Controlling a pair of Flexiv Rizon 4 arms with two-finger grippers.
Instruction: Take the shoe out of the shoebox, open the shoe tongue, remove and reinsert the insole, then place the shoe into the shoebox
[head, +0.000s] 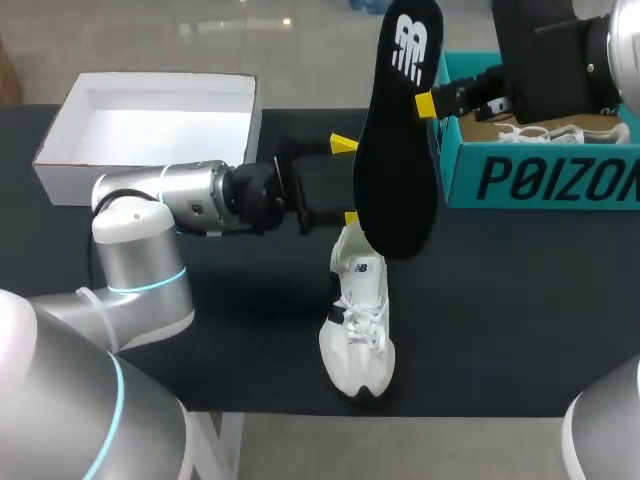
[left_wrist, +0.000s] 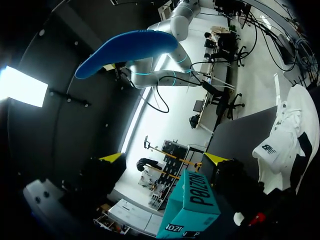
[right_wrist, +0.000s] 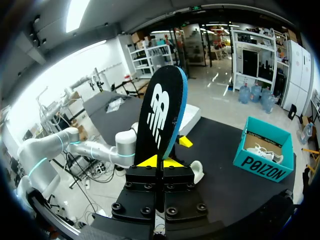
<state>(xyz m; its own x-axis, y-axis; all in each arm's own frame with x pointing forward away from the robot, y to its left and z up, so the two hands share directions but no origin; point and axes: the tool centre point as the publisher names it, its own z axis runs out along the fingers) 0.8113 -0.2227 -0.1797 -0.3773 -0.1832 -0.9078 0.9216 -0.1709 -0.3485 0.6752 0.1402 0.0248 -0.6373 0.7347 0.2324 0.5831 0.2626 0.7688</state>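
A white shoe (head: 358, 325) lies on the black table, toe toward the front edge; the left wrist view shows this shoe (left_wrist: 285, 145) off to one side of the fingers. A black insole (head: 400, 130) with a white logo hangs upright in the air above the shoe's heel. My right gripper (head: 428, 104) is shut on its edge. In the right wrist view the insole (right_wrist: 160, 115) rises from between that gripper's (right_wrist: 160, 162) yellow tips. My left gripper (head: 347, 180) stands open just behind the shoe's heel, with nothing between its fingers. From the left gripper (left_wrist: 163, 158), the insole's blue underside (left_wrist: 130, 47) shows ahead.
A teal shoebox (head: 540, 175) stands open at the back right with white laces and paper inside; it also shows in both wrist views (right_wrist: 265, 157) (left_wrist: 192, 205). A white lid (head: 150, 130) sits at the back left. My left arm (head: 180, 200) stretches across the table's middle.
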